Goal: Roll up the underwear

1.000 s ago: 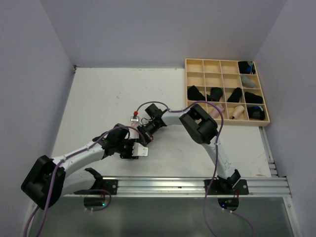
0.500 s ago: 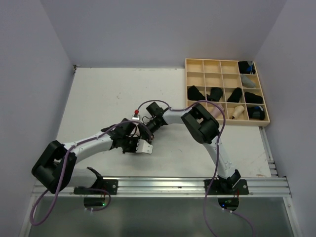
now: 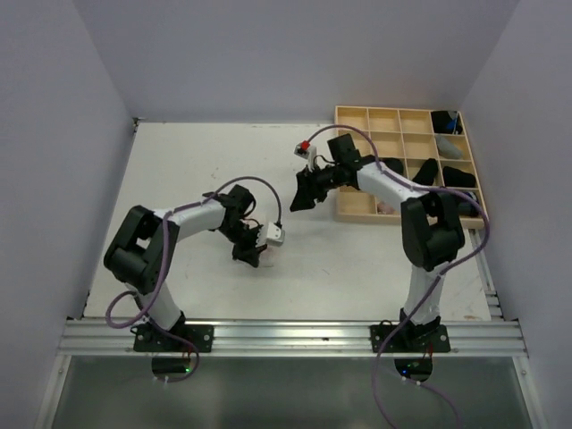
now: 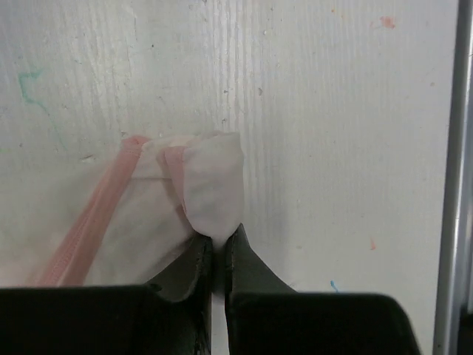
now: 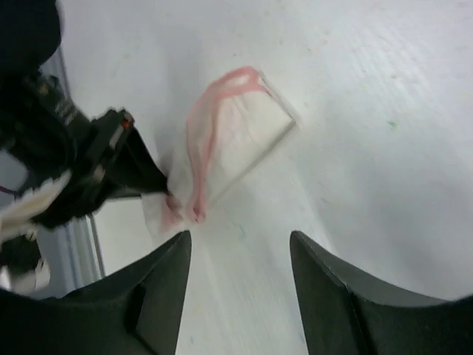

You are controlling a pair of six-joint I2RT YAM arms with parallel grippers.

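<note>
Underwear (image 4: 148,214) pinched by left jaws, seen from wrists only

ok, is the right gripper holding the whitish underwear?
No, the right gripper has its jaws open with nothing between them; the whitish underwear lies beyond, pinched by the left gripper.

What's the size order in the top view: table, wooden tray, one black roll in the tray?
1. Table
2. Wooden tray
3. Black roll, which fits inside one tray cell

No close calls.
</note>
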